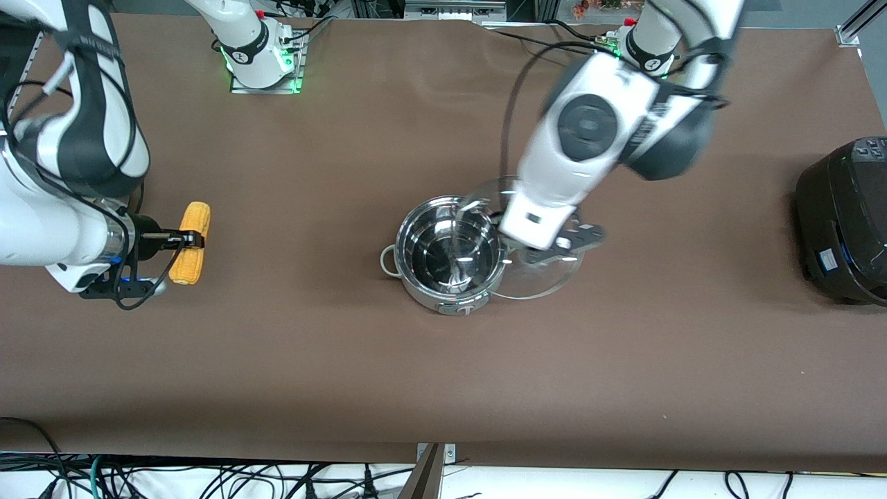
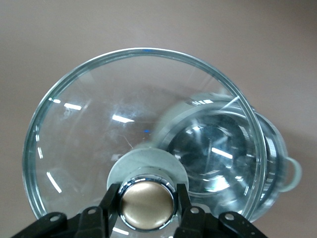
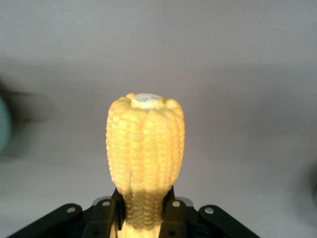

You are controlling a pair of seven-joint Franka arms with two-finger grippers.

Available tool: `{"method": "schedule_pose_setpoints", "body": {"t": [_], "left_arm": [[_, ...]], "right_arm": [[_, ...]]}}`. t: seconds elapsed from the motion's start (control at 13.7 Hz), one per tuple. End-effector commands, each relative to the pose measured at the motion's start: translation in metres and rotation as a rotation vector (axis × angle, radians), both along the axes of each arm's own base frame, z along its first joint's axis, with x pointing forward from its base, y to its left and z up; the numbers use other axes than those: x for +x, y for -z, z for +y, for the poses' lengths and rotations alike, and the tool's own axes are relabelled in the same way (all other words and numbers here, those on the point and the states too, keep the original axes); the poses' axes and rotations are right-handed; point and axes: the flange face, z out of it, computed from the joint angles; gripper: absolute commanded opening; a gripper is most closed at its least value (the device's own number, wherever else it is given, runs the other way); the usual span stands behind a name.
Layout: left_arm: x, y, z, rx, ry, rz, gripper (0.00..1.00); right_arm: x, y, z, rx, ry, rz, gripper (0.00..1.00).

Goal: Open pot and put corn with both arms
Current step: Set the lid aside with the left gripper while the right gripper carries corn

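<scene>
pot: (image 1: 450, 255) open, empty, sits mid-counter (image 1: 346, 360); one grey loop handle shows toward the right arm's end.
lid: (image 2: 124, 144) clear glass, off the pot, tilted, held up; overlaps the pot's rim on the side toward the left arm's end.
left gripper: (image 2: 147, 208) over the pot's edge, fingers (image 2: 111, 206) clenched on the lid's tan knob (image 2: 147, 201).
corn: (image 1: 190, 242) yellow cob, gripped near its middle, over bare counter at the right arm's end, well apart from the pot.
right gripper: (image 3: 143, 210) fingers (image 3: 169, 210) clamped on the corn.
cooker: (image 1: 842, 222) black, at the counter edge on the left arm's end.
</scene>
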Motion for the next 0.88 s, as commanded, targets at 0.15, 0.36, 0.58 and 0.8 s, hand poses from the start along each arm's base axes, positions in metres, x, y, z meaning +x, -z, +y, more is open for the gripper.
{"method": "schedule_pose_setpoints", "body": {"t": [0.15,0.36,0.58,0.8], "left_arm": [[-0.017,-0.011,0.134,-0.036,0.198,0.040,0.00],[-0.020,0.004,0.211,-0.063,0.316,0.063,0.00],[-0.025,0.043,0.273,-0.068,0.362,0.054,0.00],[-0.031,0.099,0.322,-0.060,0.436,-0.014,0.00]], "right_arm": [[-0.030,-0.057,0.158,0.046,0.091,-0.009,0.11],[-0.053,-0.063,0.251,0.088,0.121,-0.096,0.11],[-0.075,-0.032,0.331,0.058,0.070,-0.187,0.11],[-0.082,0.004,0.374,0.062,0.052,-0.228,0.11]]}}
